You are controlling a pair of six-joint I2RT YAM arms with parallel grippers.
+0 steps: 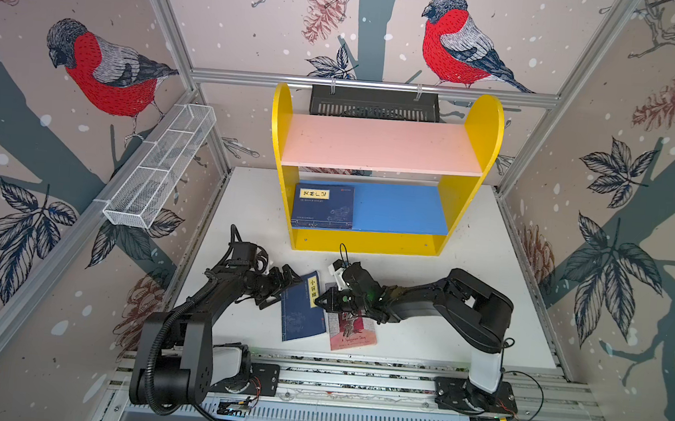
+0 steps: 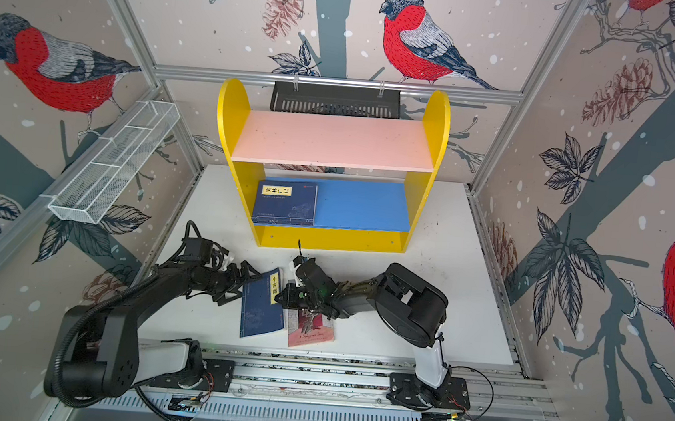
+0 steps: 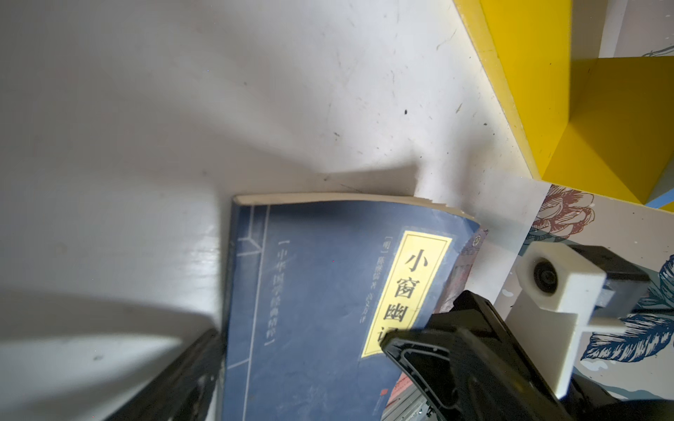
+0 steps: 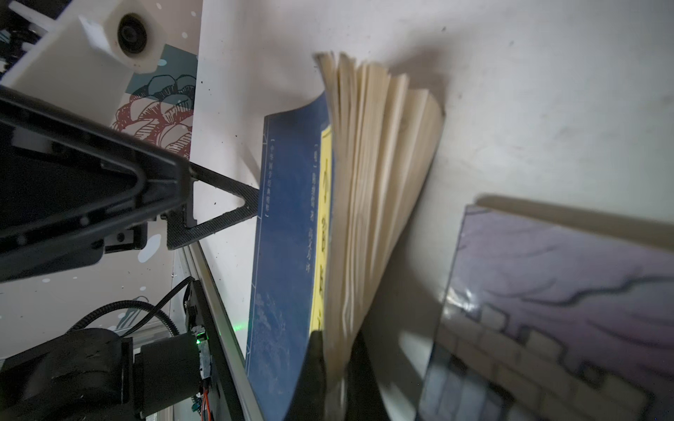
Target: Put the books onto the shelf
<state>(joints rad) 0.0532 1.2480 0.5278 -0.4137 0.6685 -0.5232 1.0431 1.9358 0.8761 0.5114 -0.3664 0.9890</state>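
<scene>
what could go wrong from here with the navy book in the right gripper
1. The right gripper is shut on the fanned page edge of the navy book, not its spine. When lifted, it may flop open or slip out.
2. The red book lies right beside it, partly under that gripper, and could get dragged.
3. The open left gripper sits close by, so the arms might bump.

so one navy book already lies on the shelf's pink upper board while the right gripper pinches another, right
Not the pink board: the shelved navy book lies on the blue lower board, as both top views show. The right gripper does pinch a second navy book.
</scene>
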